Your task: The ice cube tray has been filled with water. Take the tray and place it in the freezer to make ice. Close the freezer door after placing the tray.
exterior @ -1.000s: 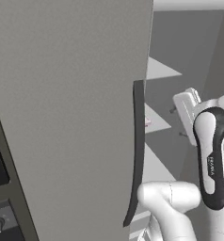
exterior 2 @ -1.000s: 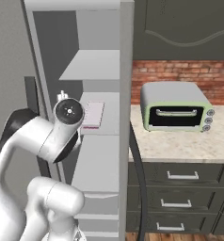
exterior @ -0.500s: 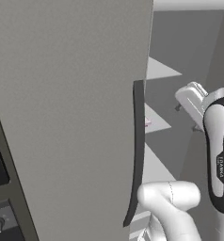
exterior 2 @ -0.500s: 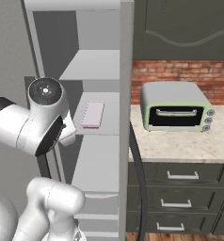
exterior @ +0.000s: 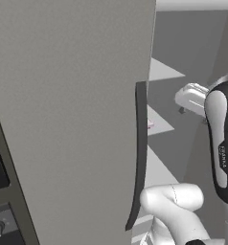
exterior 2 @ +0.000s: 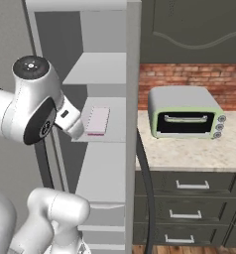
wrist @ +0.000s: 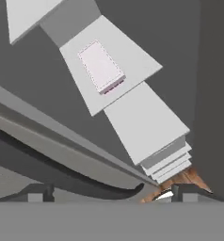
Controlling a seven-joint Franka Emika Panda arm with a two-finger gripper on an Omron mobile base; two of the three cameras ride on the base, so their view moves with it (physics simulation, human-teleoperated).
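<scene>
The ice cube tray [exterior 2: 97,120] lies flat on the middle white shelf [exterior 2: 115,134] inside the freezer [exterior 2: 102,69]. Its top is pale and its near edge pinkish. In the hand view the ice cube tray [wrist: 101,66] rests well ahead of my gripper [wrist: 114,193]. The gripper is open, nothing sits between its fingertips [wrist: 38,192], and it hangs outside the shelf, apart from the tray. The freezer door [exterior: 73,110] stands swung open, with its dark curved handle [exterior: 139,153] at its free edge.
A silver-and-green toaster oven [exterior 2: 184,111] sits on the stone counter [exterior 2: 189,151] to the right, above grey drawers [exterior 2: 192,186]. The other fridge door's edge [exterior 2: 133,74] and its dark handle [exterior 2: 146,183] border the opening. Lower shelves [wrist: 147,127] continue below the tray.
My arm has swung the gripper round to point toward the tray, its upper joint moving left and up in the right base view. The tray stays where it lay, and the gripper stays open.
</scene>
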